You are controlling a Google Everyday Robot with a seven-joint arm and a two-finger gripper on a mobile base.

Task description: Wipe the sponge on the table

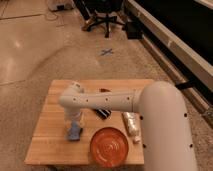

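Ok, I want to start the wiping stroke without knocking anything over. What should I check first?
1. Gripper down at the sponge: ok.
2. Sponge lying on the table: ok.
3. Firm hold on the sponge: not yet.
4. Plate apart from the sponge: ok, though it is close on the picture's right.
5. Black bar away from the sponge: ok, it lies under the arm.
6. Room for a stroke toward the picture's left: ok.
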